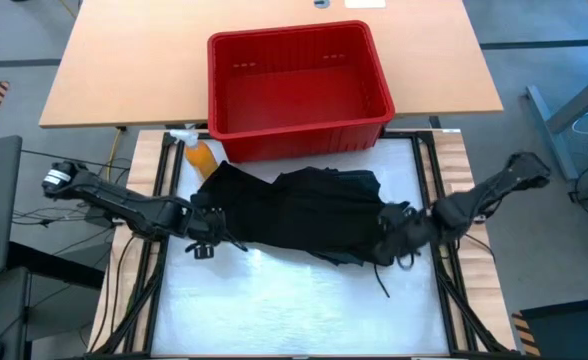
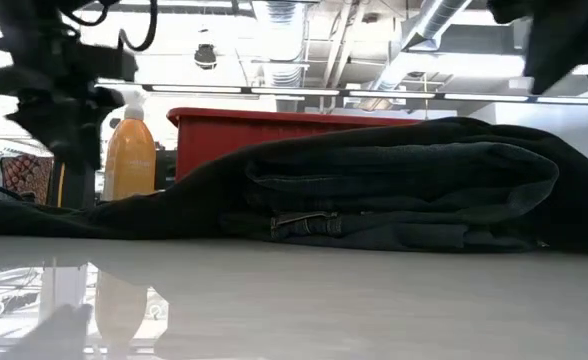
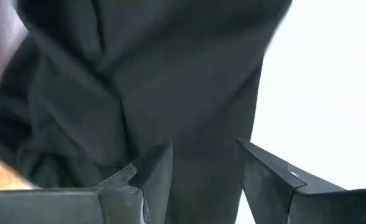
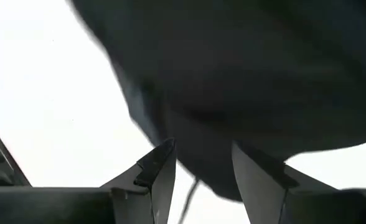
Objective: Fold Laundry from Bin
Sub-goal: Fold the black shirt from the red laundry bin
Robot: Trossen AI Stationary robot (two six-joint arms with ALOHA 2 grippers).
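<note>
A black folded garment of the laundry (image 1: 294,210) lies across the white mat (image 1: 294,310), layered into a thick bundle in the low view (image 2: 394,180). My left gripper (image 1: 202,243) stands open over the garment's left end (image 3: 170,74), fingers slanting down. My right gripper (image 1: 402,240) stands open over its right end (image 4: 245,74), where a thin cord (image 1: 382,285) trails onto the mat. The red bin (image 1: 299,135) stands behind the garment at the far side.
An orange spray bottle (image 1: 202,155) stands just left of the bin's near left corner, close behind my left arm, and shows in the low view (image 2: 131,150). The mat's near half lies bare. Black frame rails (image 1: 159,250) run along both sides of the mat.
</note>
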